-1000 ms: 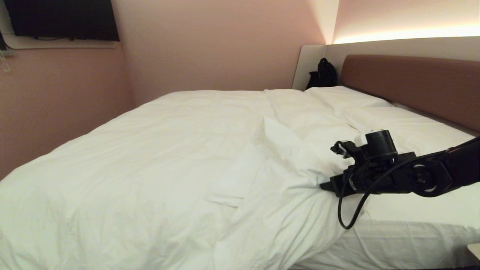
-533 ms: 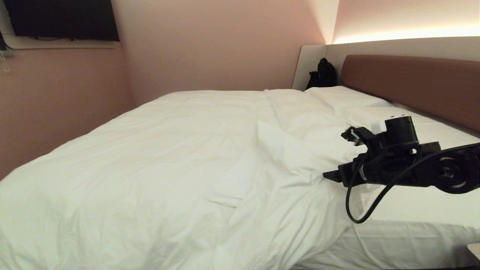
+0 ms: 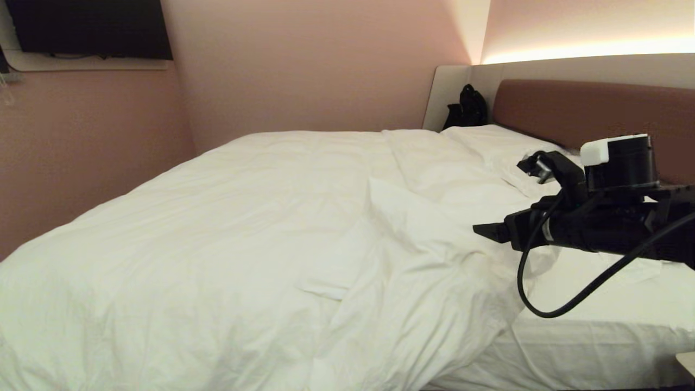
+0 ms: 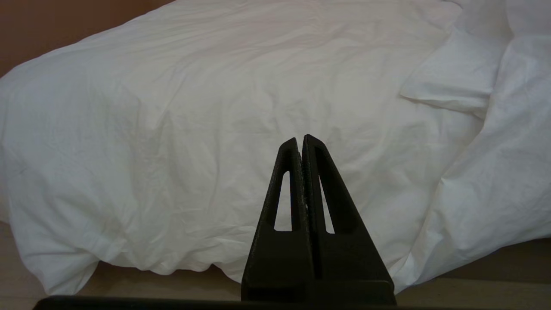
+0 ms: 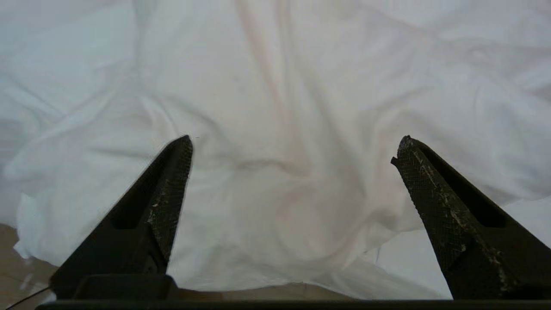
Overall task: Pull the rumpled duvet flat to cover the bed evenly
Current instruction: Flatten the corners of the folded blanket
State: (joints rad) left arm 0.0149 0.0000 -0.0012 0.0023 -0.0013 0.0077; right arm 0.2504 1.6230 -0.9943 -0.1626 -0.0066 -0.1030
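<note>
One black bag (image 3: 467, 107), perhaps, beside headboard (image 3: 592, 122)

Plain white duvet (image 3: 228, 228), brown headboard (image 3: 592, 117), pink wall (image 3: 304, 65).

Hidden, cropped and indistinct items

Duvet (image 3: 228, 233): near and left margins cut by the head view's lower edge; the mattress beneath it is concealed except for a bare strip at right. Bed (image 3: 575, 347): base out of frame; brown headboard (image 3: 592, 117) cropped at the right edge. Pillows (image 3: 505, 141): partly screened by the right arm, outlines hard to separate from the duvet. Right claw (image 3: 486, 231): only one dark fingertip shows in the head view; arm runs off the right edge. Left claw (image 4: 302, 142): seen in its wrist view alone, base cropped. Dark object (image 3: 466, 107) in the headboard corner: too small to identify. Wall screen (image 3: 87, 27): cropped at top.
</note>
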